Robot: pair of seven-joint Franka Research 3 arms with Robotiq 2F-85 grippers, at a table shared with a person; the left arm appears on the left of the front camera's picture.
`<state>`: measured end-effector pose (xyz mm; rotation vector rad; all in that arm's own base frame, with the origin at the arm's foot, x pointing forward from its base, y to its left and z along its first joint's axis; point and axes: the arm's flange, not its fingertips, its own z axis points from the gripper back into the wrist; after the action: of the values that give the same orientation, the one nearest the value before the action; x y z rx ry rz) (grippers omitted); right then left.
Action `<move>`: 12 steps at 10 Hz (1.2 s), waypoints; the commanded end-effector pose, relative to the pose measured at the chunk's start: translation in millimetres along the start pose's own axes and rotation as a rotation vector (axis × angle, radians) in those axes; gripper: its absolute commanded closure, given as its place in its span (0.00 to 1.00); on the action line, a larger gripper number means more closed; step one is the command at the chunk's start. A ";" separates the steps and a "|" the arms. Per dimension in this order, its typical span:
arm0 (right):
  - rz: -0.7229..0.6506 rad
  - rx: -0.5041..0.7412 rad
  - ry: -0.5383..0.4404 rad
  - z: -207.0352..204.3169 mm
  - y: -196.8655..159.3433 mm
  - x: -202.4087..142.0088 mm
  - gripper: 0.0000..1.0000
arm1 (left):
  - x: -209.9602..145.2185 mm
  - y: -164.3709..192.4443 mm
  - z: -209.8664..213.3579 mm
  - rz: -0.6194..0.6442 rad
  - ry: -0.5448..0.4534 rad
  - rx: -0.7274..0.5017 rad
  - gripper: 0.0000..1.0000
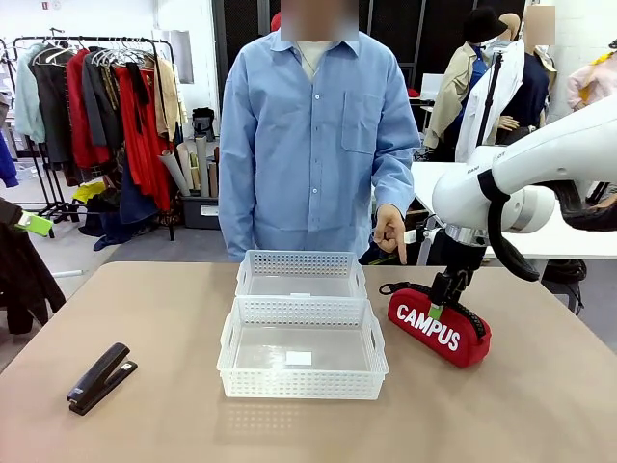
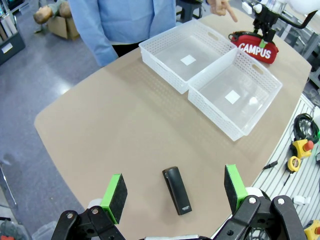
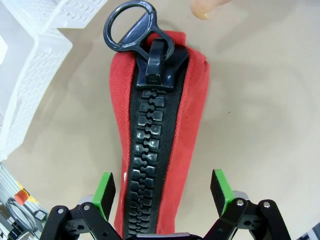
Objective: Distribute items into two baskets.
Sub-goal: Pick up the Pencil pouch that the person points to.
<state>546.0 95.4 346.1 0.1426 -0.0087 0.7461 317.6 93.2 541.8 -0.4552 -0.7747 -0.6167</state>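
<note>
Looks like the right gripper (image 3: 162,192) has its fingers (image 3: 104,194) spread wide either side of the red CAMPUS pouch (image 3: 170,125), lying on the counter (image 1: 540,405) at 3 o'clock from the near basket (image 1: 302,386), so I'd sink lower and pinch squarely across its middle before lifting.

Our right arm (image 1: 540,164) reaches in from the right, wrist bent so that our right gripper (image 1: 439,309) points straight down, its fingers spread wide and gripping nothing. Our left gripper (image 2: 175,192) hangs high and tilted downward, its green pads (image 2: 116,196) also far apart.
</note>
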 end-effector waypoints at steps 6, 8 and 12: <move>0.008 0.001 0.040 -3.5 -2.1 9.0 0.71 | 0.1 0.4 0.1 -0.007 -0.014 -0.012 0.00; 0.018 0.006 0.050 -5.4 -1.3 10.8 1.00 | 0.1 0.4 0.1 -0.007 -0.014 -0.012 0.00; 0.023 0.030 0.056 -5.5 -1.0 9.9 1.00 | 0.1 0.4 0.1 -0.007 -0.014 -0.012 0.00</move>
<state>549.0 102.7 336.7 0.1596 0.0423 0.7634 317.6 93.2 541.8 -0.4552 -0.7747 -0.6167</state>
